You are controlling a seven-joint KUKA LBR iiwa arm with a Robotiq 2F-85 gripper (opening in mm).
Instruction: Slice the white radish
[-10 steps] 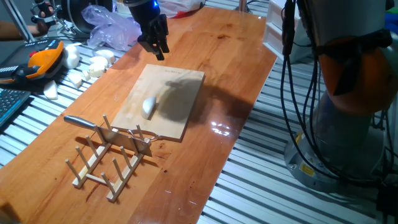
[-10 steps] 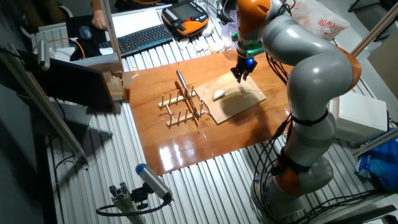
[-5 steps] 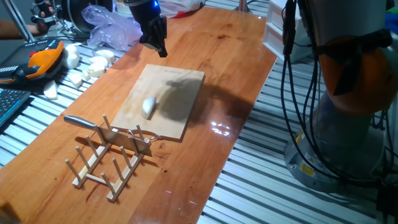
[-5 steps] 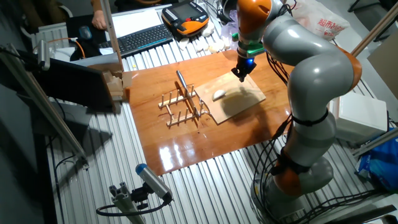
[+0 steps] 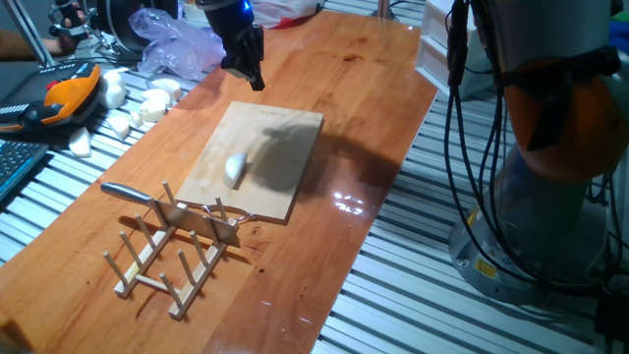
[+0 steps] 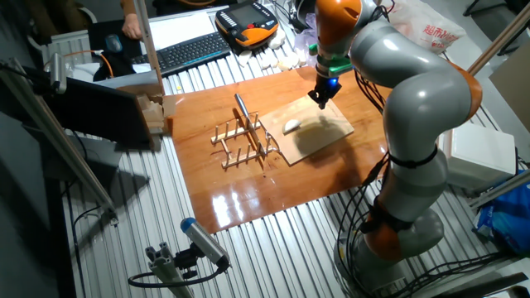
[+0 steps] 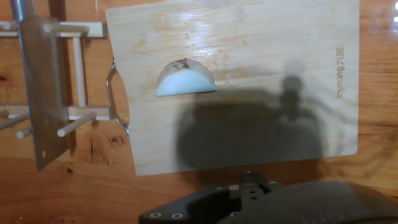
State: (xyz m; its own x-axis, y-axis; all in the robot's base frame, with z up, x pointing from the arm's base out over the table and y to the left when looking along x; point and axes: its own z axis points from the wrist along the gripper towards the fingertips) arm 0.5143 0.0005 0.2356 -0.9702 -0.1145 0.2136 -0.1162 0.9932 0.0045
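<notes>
White radish (image 5: 234, 168) lying alone on cutting board (image 5: 295, 138), toward the board's handle end, near a wooden rack (image 5: 167, 261) holding a knife (image 5: 133, 194). End effector (image 5: 254, 79) raised above board's far edge, holding nothing; fingers fully closed.

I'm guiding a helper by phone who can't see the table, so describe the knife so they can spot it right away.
Start at the wooden cutting board on the wooden table. At its handle end stands a wooden peg rack. The knife rests in that rack, a broad flat cleaver blade with a grey metal handle sticking out, the only metal tool there.
</notes>
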